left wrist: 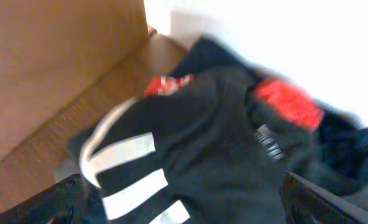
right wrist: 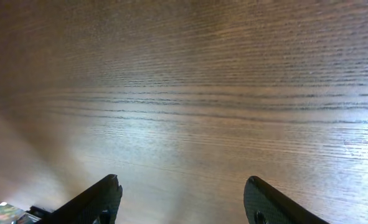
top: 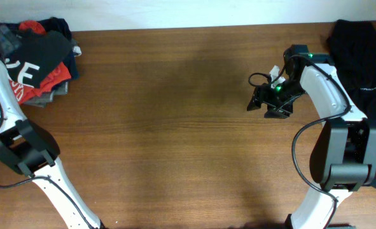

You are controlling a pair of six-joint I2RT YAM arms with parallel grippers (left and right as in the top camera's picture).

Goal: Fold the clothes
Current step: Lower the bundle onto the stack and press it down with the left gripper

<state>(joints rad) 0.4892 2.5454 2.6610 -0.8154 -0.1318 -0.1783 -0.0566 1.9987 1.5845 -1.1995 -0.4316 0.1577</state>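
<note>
The clothes lie in a heap (top: 38, 60) at the table's far left corner: a black T-shirt with big white lettering (left wrist: 190, 168) on top, red cloth (left wrist: 289, 102) and dark pieces under and behind it. My left gripper (left wrist: 184, 205) hovers just over the black shirt, open, with its fingers (left wrist: 53, 200) wide apart and nothing between them. The view there is blurred. Another black garment (top: 359, 57) lies at the far right edge. My right gripper (top: 264, 103) is open above bare wood, its fingertips (right wrist: 111, 182) apart and empty.
The brown wooden table (top: 175, 127) stretches between the two arms. A white wall (left wrist: 264, 31) rises right behind the heap. The right arm's elbow and forearm are beside the black garment at the right.
</note>
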